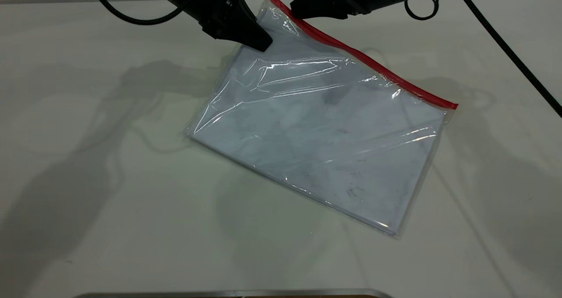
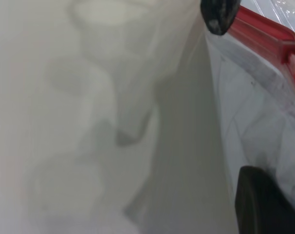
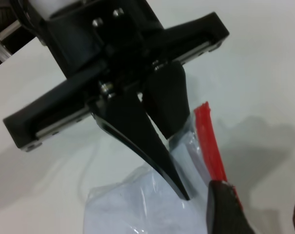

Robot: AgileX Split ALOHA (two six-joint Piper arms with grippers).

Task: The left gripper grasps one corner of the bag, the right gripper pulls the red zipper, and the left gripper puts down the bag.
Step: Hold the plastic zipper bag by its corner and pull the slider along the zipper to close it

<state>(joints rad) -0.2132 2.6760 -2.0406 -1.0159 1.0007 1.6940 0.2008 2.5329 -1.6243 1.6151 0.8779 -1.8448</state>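
The bag [image 1: 316,127] lies slanted on the white table, its far corner raised. The red zipper [image 1: 364,59] runs along its far long edge. My left gripper [image 1: 262,43] is shut on the bag's raised edge near that corner. The right wrist view shows the left gripper [image 3: 179,161] pinching the clear plastic. My right gripper [image 1: 297,9] is at the zipper's upper end. In the right wrist view my right gripper [image 3: 260,190] is open, one finger [image 3: 225,209] against the red strip [image 3: 208,141]. The left wrist view shows the thick red zipper end [image 2: 264,31] and a right fingertip [image 2: 219,17].
The white table [image 1: 109,179] surrounds the bag. A black cable [image 1: 505,43] runs from the right arm toward the right edge. Another cable [image 1: 127,17] loops at the far left. A metal edge [image 1: 228,293] lies at the near edge.
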